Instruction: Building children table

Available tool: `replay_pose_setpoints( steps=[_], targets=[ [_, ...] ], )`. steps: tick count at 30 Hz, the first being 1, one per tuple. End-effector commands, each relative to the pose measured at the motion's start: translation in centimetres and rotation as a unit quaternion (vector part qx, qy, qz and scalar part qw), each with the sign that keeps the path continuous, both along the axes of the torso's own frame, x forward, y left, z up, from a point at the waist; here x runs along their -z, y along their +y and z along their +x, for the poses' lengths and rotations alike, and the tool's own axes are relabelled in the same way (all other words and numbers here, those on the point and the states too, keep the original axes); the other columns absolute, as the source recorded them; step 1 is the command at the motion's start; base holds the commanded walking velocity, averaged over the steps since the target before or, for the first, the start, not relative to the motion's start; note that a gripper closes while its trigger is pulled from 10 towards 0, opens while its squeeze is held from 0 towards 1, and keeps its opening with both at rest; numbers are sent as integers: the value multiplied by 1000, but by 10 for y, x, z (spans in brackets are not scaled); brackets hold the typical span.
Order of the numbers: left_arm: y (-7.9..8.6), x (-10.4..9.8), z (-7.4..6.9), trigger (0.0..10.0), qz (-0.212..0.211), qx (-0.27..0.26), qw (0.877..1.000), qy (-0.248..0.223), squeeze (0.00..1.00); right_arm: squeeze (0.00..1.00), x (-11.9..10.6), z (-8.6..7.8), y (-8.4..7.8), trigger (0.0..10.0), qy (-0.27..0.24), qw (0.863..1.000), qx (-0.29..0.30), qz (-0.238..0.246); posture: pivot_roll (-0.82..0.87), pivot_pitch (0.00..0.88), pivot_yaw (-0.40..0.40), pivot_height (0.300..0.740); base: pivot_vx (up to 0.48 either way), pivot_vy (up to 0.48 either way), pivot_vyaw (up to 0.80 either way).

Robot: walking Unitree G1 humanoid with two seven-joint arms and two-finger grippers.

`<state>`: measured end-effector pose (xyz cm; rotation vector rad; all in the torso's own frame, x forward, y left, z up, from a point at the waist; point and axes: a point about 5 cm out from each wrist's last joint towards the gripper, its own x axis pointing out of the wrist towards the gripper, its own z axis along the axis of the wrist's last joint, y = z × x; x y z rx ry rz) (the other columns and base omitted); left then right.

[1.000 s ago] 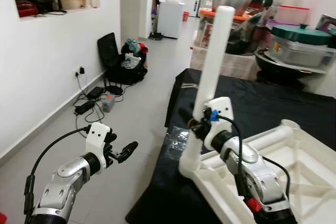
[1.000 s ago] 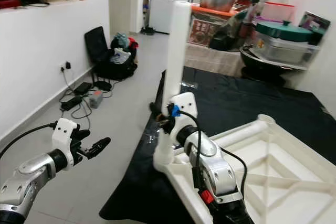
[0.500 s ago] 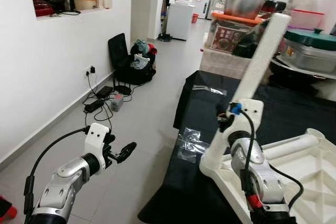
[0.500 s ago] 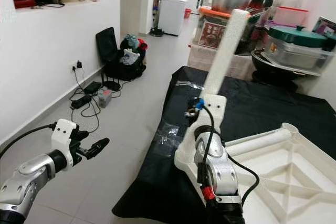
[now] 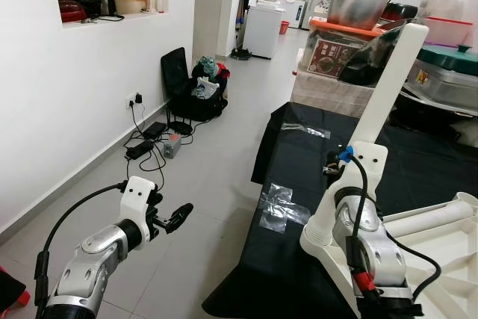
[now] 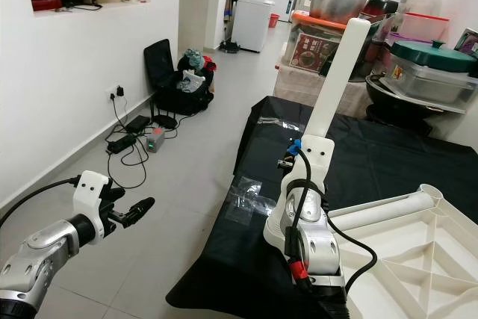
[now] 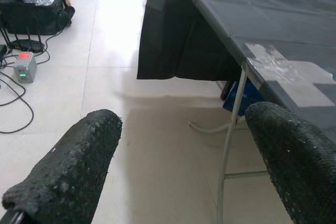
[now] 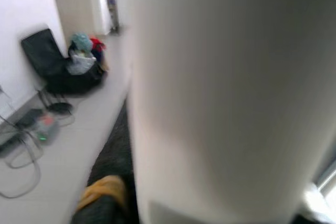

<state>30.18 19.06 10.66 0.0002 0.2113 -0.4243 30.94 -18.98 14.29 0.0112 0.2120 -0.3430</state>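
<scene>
hiding right fingers (image 5: 334, 173) behind white table leg (image 5: 392, 84), grip unclear, left fingers (image 7: 68, 174) spread, empty

You are looking at open tiled floor (image 5: 216, 184) lying to the left of the table (image 5: 299, 207), where your left hand (image 5: 178, 217) is hovering with nothing close around it. Along the wall, a tangle of cables (image 5: 153, 140) and a black bag (image 5: 196, 98) are taking up the floor. On the table, the white leg (image 6: 340, 80) is rising tilted at the near edge, and the white tabletop (image 6: 407, 248) is crowding the right side, with pots and boxes (image 6: 418, 61) behind
</scene>
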Motion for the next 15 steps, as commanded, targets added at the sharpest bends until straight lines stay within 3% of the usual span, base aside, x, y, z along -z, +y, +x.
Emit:
replay_pose_setpoints(
  steps=[1,3,4,5,6,15],
  targets=[
    [-3,3,1,10000,3,2,1000,9,0,894,55,-20,-15,10000,139,990,30,1,83,0,-92,740,0,0,0],
    [-3,3,2,10000,3,2,1000,9,0,894,50,-18,-14,10000,126,992,22,-2,83,0,-92,740,0,0,0],
    [-3,3,2,10000,4,3,1000,9,0,800,44,-15,-13,10000,114,993,15,-7,81,0,-89,740,0,0,0],
    [-3,3,2,10000,4,3,1000,9,0,800,44,-15,-13,10000,114,993,15,-7,81,0,-89,740,0,0,0],
    [-3,3,2,10000,5,3,1000,9,0,0,27,-9,-14,10000,81,996,3,-21,80,0,-88,740,0,0,0],
    [-2,3,3,10000,7,3,1000,9,0,0,11,-3,-12,10000,41,999,-12,-10,78,0,-86,740,0,0,0]
  ],
)
